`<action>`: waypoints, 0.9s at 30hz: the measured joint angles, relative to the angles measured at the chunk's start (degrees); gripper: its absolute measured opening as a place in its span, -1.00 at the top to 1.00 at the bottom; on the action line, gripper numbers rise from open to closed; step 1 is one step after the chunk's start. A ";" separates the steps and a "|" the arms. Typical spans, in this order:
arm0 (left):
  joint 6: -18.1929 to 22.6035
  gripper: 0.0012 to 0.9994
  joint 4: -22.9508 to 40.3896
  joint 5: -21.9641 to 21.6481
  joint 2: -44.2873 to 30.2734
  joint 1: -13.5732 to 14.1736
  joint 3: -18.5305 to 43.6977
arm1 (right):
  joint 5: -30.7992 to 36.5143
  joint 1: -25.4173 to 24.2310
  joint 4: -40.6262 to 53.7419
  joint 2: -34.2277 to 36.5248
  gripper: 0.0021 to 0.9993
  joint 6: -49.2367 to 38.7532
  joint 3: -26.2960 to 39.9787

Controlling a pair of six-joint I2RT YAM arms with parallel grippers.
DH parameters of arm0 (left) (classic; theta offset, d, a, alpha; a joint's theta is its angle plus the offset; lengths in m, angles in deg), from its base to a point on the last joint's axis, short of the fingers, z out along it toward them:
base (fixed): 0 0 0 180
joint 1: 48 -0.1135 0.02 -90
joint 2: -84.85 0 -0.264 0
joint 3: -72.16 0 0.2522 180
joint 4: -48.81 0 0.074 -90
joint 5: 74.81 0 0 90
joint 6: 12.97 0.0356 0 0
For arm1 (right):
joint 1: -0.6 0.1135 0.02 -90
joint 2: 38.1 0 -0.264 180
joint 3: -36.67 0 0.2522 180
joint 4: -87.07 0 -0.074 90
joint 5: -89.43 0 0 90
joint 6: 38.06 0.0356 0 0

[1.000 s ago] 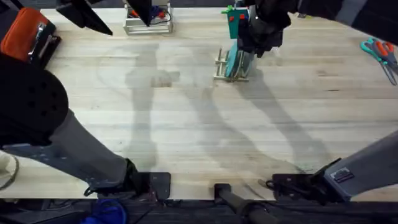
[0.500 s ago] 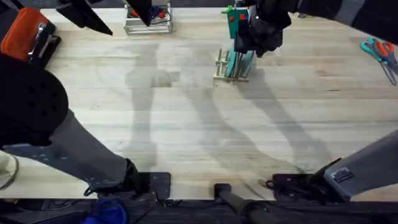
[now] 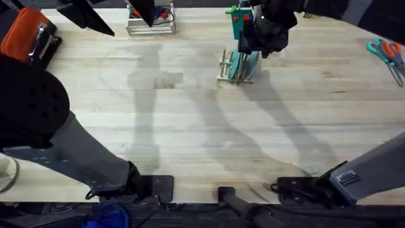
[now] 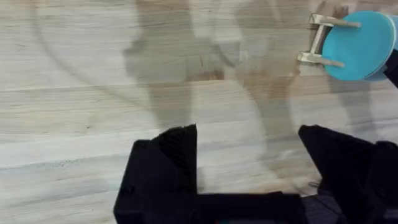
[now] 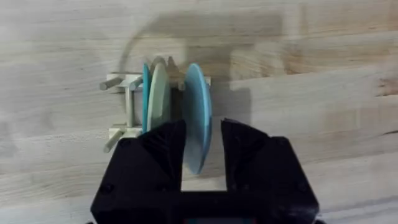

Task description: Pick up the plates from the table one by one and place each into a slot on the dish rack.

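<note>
Right end effector (image 3: 253, 52) opened partway over dish rack (image 3: 231, 67).

On my feed: both grippers w/ matte black blocky fingers, faceted edges, left gripper (image 4: 249, 171) and right gripper (image 5: 202, 152). Left arm (image 3: 44, 120) has a big dark round joint housing, grey link below; orange pouch by a stapler on the table. Right arm (image 3: 373, 168) has a grey link, small white label, black base bracket.

The table (image 3: 190, 120) was light plank wood; on it stood the dish rack (image 3: 229, 71), a wire-frame tray (image 3: 150, 25) and scissors (image 3: 387, 54)
</note>
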 joint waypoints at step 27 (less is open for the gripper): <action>0.01 -0.99 0.00 0.00 0.00 0.00 0.01 | 1.85 0.02 3.39 -18.38 0.10 -3.58 1.09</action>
